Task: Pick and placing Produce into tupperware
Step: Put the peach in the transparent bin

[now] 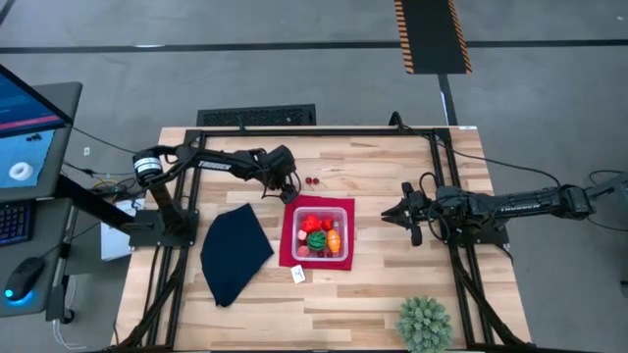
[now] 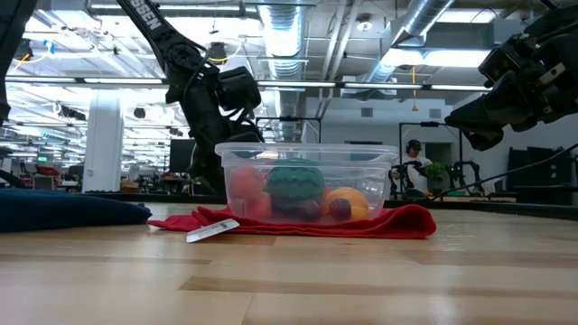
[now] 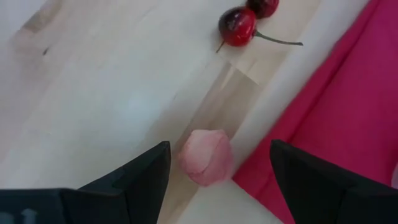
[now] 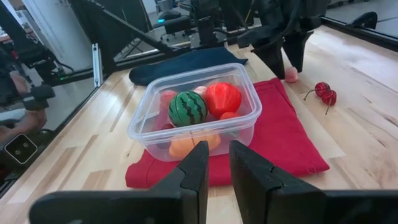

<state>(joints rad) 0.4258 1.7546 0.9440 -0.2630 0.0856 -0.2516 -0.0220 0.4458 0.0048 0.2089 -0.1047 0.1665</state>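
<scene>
**Left gripper lines up on the pink piece by the mat**

From above, the left gripper (image 1: 288,189) hangs just off the red mat (image 1: 288,247), at its top left corner. The tupperware (image 1: 343,212) sits on that mat with produce already inside. Two cherries (image 1: 312,180) lie on bare wood just beside the gripper. The right gripper (image 1: 404,218) waits on the other side of the box, well apart, so the left arm is plainly nearer.

At table level, the tupperware (image 2: 305,155) shows the green striped ball (image 2: 294,184) and an orange piece (image 2: 346,204) through its wall, the left gripper (image 2: 209,149) behind it.

Down the left wrist camera: fingers (image 3: 149,174) spread wide, nothing held, and a small pink piece (image 3: 206,157) right between them on the wood, touching the mat's edge. It looks roundish, no clear long axis. Straight down and close, I'd say.

The right wrist camera shows its own fingers (image 4: 196,167) nearly together, empty, looking at the watermelon ball (image 4: 188,108) and red fruit (image 4: 222,97).
</scene>
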